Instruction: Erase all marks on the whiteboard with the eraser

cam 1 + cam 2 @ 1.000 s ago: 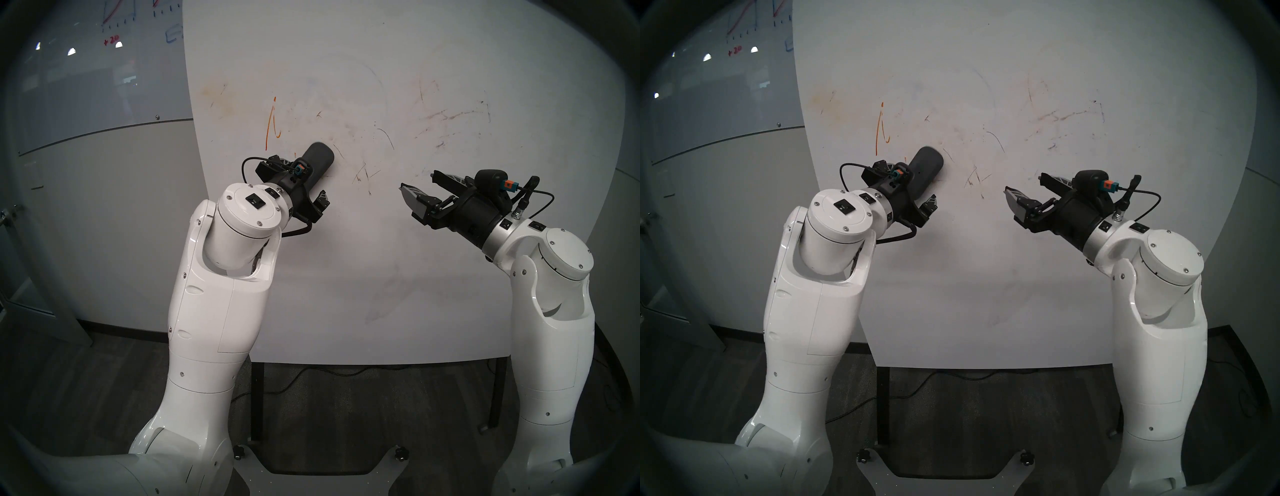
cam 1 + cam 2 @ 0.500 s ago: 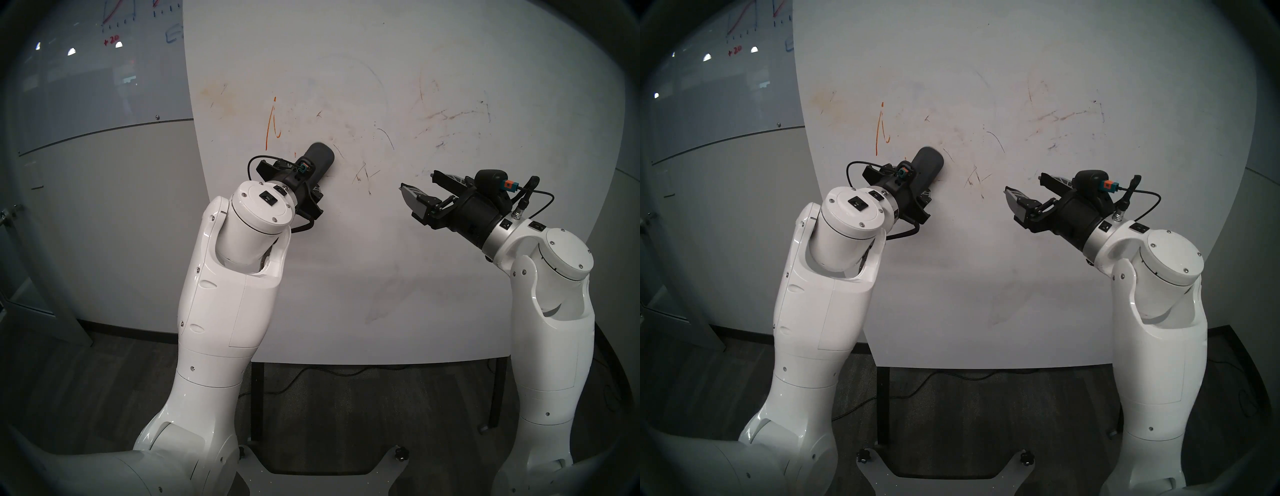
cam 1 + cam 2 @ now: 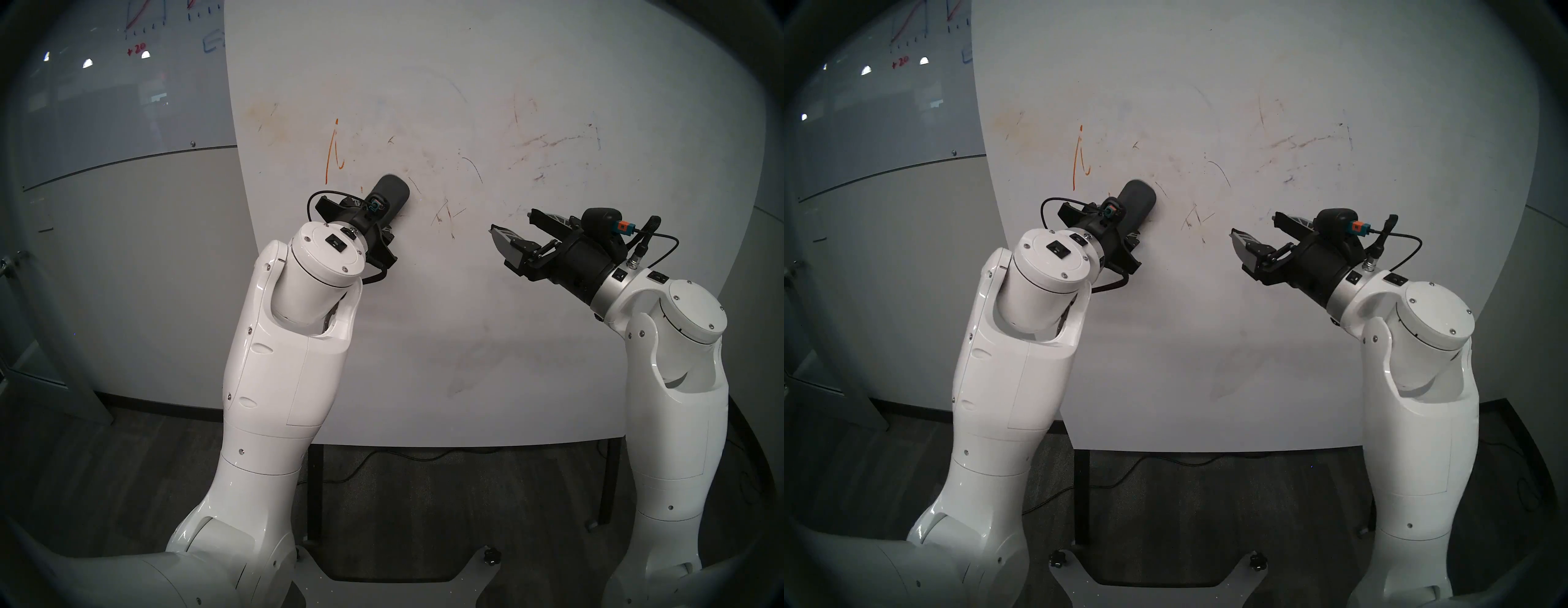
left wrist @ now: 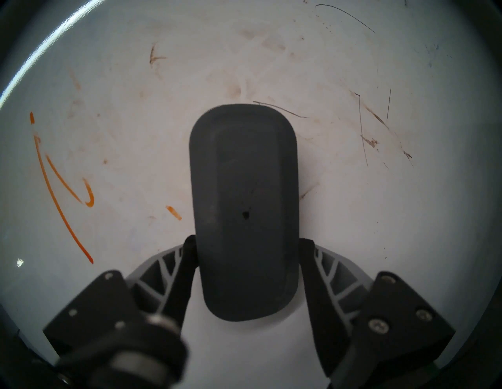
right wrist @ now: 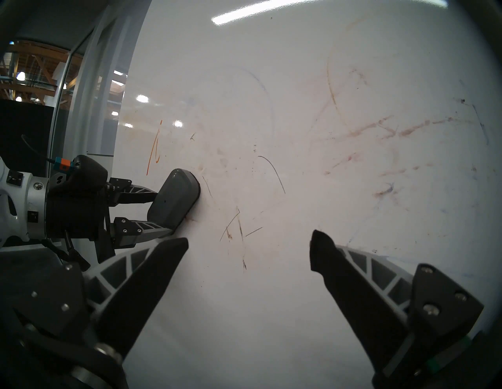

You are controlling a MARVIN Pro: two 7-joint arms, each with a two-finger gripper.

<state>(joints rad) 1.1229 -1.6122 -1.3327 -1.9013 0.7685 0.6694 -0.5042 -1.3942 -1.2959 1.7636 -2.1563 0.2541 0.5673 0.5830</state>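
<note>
The dark grey eraser (image 3: 392,193) lies flat against the whiteboard (image 3: 466,63), just right of the orange marks (image 3: 333,153). My left gripper (image 4: 247,243) is shut on the eraser (image 4: 244,190), one finger pressed on each long side of its lower half. Two orange strokes (image 4: 62,190) and a short orange dash (image 4: 173,212) sit left of it. Thin dark scratches (image 3: 445,212) and brownish smudges (image 3: 547,142) spread to its right. My right gripper (image 3: 511,221) hangs open and empty near the board, right of the scratches (image 5: 239,231).
A glossy grey glass board (image 3: 106,85) with red and blue drawings hangs on the wall at the left. Black legs (image 3: 315,492) (image 3: 609,479) hold the whiteboard up, with cables on the dark floor behind them.
The left gripper's fingers have drawn in from wide open onto the eraser's sides, and the left arm has shifted a little right and forward. The right arm has not moved.
</note>
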